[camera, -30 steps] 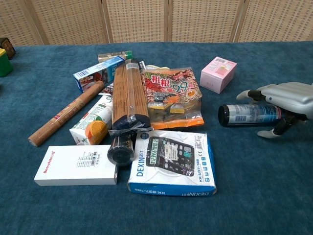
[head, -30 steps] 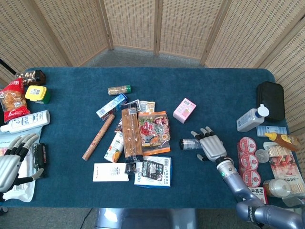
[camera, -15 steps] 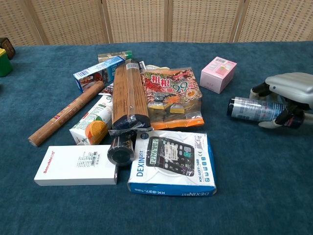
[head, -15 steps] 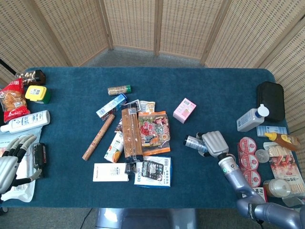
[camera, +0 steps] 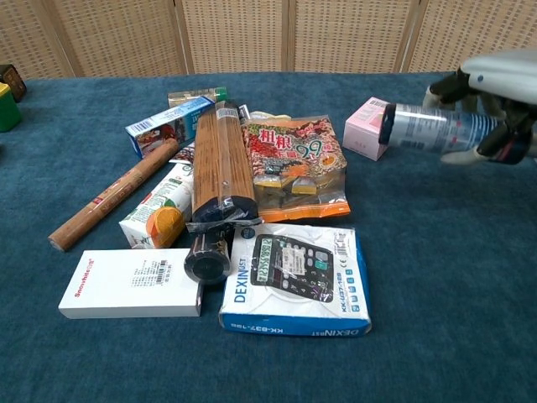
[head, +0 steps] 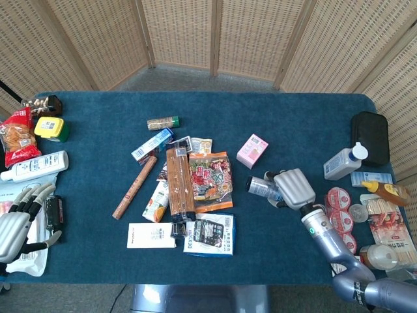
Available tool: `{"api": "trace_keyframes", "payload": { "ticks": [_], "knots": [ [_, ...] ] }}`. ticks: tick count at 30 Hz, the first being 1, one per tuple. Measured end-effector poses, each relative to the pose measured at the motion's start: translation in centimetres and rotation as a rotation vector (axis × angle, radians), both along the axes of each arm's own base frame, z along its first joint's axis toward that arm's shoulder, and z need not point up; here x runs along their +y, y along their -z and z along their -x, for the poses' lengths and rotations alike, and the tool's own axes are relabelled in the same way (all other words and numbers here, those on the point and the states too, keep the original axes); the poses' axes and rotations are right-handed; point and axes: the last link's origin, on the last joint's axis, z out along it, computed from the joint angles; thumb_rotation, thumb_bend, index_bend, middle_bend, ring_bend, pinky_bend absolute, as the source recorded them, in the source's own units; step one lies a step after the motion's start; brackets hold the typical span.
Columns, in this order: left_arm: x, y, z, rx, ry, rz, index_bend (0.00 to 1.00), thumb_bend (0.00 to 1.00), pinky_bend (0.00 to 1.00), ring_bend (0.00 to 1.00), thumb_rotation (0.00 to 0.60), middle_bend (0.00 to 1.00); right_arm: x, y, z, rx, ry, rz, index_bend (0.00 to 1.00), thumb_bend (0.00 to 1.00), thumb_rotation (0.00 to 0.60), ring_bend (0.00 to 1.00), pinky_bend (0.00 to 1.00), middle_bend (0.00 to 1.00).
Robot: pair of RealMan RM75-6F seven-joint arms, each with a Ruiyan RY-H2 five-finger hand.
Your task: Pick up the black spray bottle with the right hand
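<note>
My right hand (head: pixel 293 188) grips the black spray bottle (head: pixel 260 187) and holds it lying sideways, off the blue cloth. In the chest view the bottle (camera: pixel 428 127) hangs in the air at the upper right, its round end pointing left toward the pink box (camera: pixel 367 125), with the right hand (camera: pixel 495 96) wrapped over its far end. My left hand (head: pixel 16 218) rests at the table's left edge with its fingers apart and nothing in them.
A pile lies mid-table: bamboo mat roll (head: pixel 178 181), snack bag (head: pixel 210 180), calculator box (head: pixel 210 234), white box (head: pixel 150 235), brown roll (head: pixel 134 186). Bottles and snack cups (head: pixel 341 218) crowd the right edge beside a black case (head: pixel 369 135). Food packs sit at the far left.
My right hand has closed around the black spray bottle and raised it off the cloth, up and slightly away from me. The left hand has barely shifted.
</note>
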Motion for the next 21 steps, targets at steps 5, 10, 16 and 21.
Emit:
{"api": "trace_keyframes", "payload": {
  "ticks": [5,10,16,21],
  "knots": [
    [-0.2,-0.2,-0.2,-0.004,0.008,-0.003,0.00,0.30,0.00,0.00,0.600,0.00,-0.8,-2.7,-3.7,-0.043,-0.050,0.020,0.64,0.29,0.600,0.69,0.68,0.91],
    [-0.3,-0.4,-0.1,-0.008,0.010,-0.009,0.00,0.30,0.00,0.00,0.600,0.00,-1.2,-4.7,-7.2,-0.076,-0.096,0.039,0.64,0.29,0.600,0.69,0.68,0.91],
    [-0.4,-0.3,0.2,-0.013,0.004,-0.009,0.00,0.30,0.00,0.00,0.600,0.00,-1.4,-5.8,-9.7,-0.077,-0.131,0.054,0.63,0.29,0.600,0.69,0.68,0.91],
    [-0.3,-0.2,0.3,-0.018,0.004,-0.010,0.00,0.31,0.00,0.00,0.600,0.00,-1.5,-6.0,-10.6,-0.068,-0.141,0.055,0.64,0.29,0.600,0.69,0.68,0.91]
  ]
}}
